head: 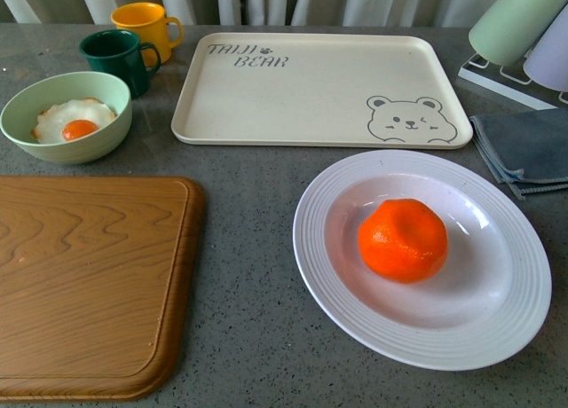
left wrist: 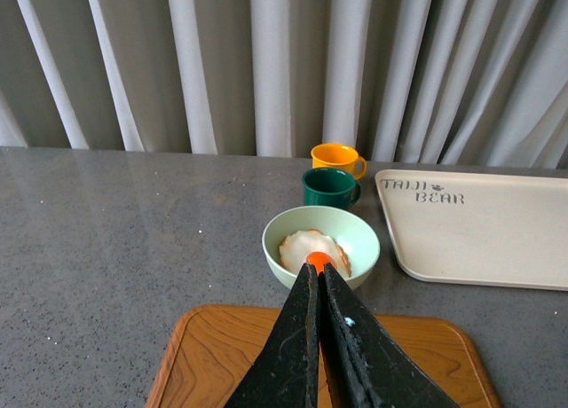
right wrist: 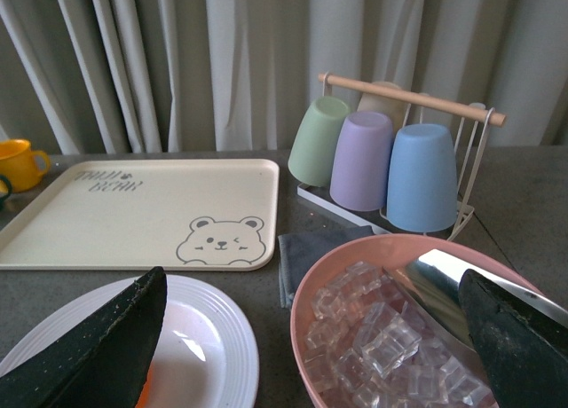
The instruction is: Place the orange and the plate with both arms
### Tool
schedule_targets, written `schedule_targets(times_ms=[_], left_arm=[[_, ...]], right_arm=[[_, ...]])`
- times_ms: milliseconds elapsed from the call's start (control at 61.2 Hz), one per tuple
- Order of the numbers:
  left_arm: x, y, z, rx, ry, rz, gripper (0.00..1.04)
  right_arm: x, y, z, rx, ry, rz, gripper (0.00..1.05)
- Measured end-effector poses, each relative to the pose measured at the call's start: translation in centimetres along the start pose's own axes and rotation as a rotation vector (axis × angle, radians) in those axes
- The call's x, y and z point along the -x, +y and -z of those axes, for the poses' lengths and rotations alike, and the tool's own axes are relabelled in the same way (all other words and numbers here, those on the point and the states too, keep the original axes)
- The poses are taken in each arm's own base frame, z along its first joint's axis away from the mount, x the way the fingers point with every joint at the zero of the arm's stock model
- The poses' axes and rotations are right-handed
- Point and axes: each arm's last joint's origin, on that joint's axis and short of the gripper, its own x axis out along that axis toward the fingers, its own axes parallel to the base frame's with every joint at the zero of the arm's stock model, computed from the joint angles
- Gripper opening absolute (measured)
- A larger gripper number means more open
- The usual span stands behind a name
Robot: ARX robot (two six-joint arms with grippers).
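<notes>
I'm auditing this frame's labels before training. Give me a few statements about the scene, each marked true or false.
1. The orange lies in the plate. True.
2. The plate stands on the tray. False: it stands on the table, nearer the robot than the tray.
3. The left gripper is shut. True.
4. The right gripper is shut. False: it is wide open.
5. The green bowl holds ice. False: it holds an egg; the ice is in the pink bowl.

Soft, even, bright light; faint glare on the plate (head: 312, 248); views sharp.
</notes>
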Motion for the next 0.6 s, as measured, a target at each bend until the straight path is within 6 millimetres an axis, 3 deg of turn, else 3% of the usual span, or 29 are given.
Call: schedule_targets(times_ms=[147, 604], left_arm=[[0.0, 0.0, 0.0, 0.001, 0.0, 0.0, 0.02], [0.0, 0.0, 0.0, 0.0, 0.0, 0.0, 0.89]], right_arm=[[0.0, 0.0, 0.0, 0.0, 0.0, 0.0, 0.96], [0.0, 0.0, 0.0, 0.0, 0.0, 0.0, 0.96]])
